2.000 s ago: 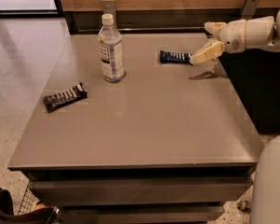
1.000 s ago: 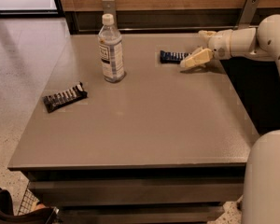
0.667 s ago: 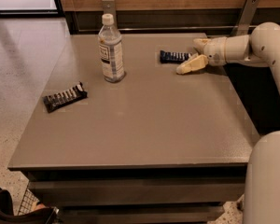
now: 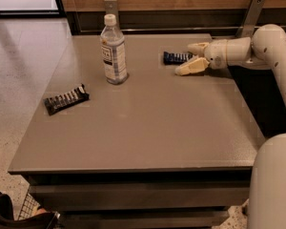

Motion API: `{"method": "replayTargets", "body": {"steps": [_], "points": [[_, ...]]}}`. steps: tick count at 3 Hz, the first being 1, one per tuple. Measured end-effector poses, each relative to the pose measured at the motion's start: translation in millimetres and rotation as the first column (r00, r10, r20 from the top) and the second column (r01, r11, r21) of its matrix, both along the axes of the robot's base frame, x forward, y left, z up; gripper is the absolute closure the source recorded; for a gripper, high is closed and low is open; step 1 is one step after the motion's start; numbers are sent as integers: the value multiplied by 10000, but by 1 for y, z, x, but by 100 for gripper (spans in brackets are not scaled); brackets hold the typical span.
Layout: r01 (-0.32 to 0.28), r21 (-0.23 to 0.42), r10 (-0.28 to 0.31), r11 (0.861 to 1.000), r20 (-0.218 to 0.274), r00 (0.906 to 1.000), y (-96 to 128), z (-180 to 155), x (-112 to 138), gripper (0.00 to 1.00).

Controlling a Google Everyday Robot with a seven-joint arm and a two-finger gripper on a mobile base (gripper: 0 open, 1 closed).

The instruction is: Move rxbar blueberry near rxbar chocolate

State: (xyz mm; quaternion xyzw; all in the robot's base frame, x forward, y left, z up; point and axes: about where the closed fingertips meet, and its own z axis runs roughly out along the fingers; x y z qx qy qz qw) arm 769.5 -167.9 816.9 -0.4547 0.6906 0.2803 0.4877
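Note:
The rxbar blueberry (image 4: 175, 57), a dark blue flat bar, lies at the back right of the grey table (image 4: 148, 128). The rxbar chocolate (image 4: 66, 98), a black bar with white lettering, lies at the left side of the table. My gripper (image 4: 189, 58) reaches in from the right, low over the table. Its fingers are open, one behind and one in front of the blue bar's right end, which sits between them.
A clear water bottle (image 4: 113, 51) with a white cap stands upright at the back middle, between the two bars. A wooden wall with metal brackets runs behind the table. My arm's white body (image 4: 271, 185) fills the lower right corner.
My gripper has moved left and down from beside the blue bar until its open fingers straddle the bar's right end. The bars and the bottle have not moved.

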Motion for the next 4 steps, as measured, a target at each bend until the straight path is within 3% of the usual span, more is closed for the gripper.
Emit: {"method": "replayTargets", "body": {"steps": [1,3,4], "points": [[-452,104,452,9989,-38,9990,10,-1,-5,50],[-500,118,501,9987,-73,9987,15,-3,-4,96],[-522,123,523,9986,-83,9986,17,-4,-4,100]]}}
